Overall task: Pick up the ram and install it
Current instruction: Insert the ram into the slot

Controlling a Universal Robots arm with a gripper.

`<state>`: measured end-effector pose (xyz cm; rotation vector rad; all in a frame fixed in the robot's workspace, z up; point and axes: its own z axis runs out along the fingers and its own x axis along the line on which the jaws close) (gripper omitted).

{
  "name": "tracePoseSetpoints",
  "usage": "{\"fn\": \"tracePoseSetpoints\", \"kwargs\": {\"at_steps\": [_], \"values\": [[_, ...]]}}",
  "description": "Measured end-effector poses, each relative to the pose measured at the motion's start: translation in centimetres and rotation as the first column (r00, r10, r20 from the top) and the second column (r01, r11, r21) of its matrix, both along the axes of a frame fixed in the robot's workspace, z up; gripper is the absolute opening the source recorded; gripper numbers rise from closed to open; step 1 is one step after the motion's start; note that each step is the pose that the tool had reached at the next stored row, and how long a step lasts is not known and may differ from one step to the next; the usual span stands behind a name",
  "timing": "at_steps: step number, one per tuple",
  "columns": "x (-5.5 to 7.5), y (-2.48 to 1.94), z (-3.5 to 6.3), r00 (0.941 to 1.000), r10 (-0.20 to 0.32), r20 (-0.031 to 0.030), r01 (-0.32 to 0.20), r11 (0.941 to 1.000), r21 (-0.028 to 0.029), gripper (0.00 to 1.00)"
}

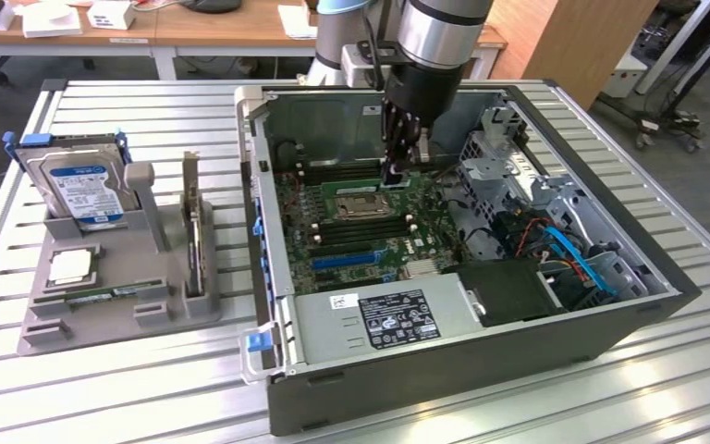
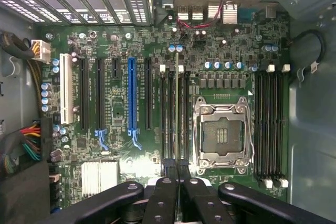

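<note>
Plainly, another ram (image 1: pixel 115 294) stick lies low in the front part of a grey holder (image 1: pixel 121 319). The holder stands on the slatted table (image 1: pixel 145 393), near the table's edge at the exterior view's left. That stick's long axis runs along the holder's front side, roughly in line with the table's near edge. One end points toward the exterior view's left and the other toward the computer case (image 1: pixel 454 370). Its green face with dark chips is turned toward the camera. Behind it in the same holder a hard drive (image 1: pixel 84 190) and an expansion card (image 1: pixel 191 217) stand upright.

The gripper (image 1: pixel 395 176) holds the ram between its closed fingers, reaching down into the open case in the middle of the table. Its tip hangs over the motherboard (image 1: pixel 330 245) beside the processor socket (image 1: pixel 361 205); it does not touch the board.

In the wrist view the gripper (image 2: pixel 177 167) has its two fingers (image 2: pixel 163 198) drawn close together, with a hairline slit between them. They line up along the memory slots (image 2: pixel 170 119) between the socket (image 2: pixel 221 132) and the blue card slot (image 2: pixel 132 93). A thin pale line runs on from the slit between two of those slots. It is the ram, pinched between the fingers. The second bank of memory slots (image 2: pixel 269 124), on the socket's other side, looks empty.
</note>
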<state>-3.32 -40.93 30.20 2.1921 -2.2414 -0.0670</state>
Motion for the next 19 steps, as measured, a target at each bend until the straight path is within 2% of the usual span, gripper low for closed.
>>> {"fn": "tracePoseSetpoints", "kwargs": {"at_steps": [7, 19], "values": [[0.5, 0.00, 0.00, 1.0000, 0.000, 0.0000, 0.000, 1.0000, 0.0001, 0.11], [0.5, 0.00, -1.39, 1.0000, 0.000, 0.0016, 0.000, 1.0000, 0.0001, 0.11]]}}
